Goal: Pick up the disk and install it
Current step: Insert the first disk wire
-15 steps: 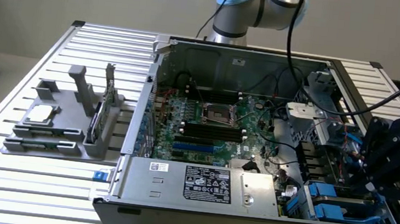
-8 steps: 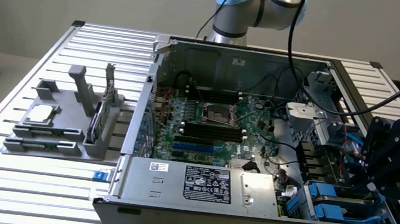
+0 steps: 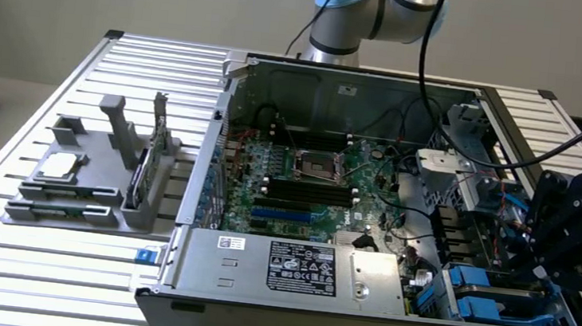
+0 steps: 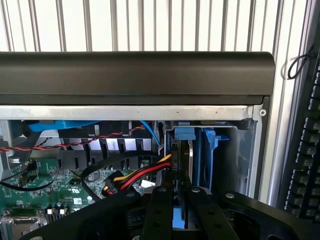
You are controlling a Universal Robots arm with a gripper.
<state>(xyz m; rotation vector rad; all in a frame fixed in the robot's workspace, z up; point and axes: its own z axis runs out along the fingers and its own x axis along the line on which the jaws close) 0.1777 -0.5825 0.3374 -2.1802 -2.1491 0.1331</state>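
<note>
The disk stands on edge in the drive bay at the corner of the open computer case; its silver-grey edge shows beside its blue carrier. My gripper reaches down into that bay, with its two black fingers drawn close together on a blue strip of the carrier. In the exterior view the gripper hangs over the case's near corner on that view's right, above blue carrier parts.
Red, yellow and black cables run right beside the bay. The motherboard and power supply fill the case. A grey fixture holds a chip and an upright card. A keyboard lies outside the case.
</note>
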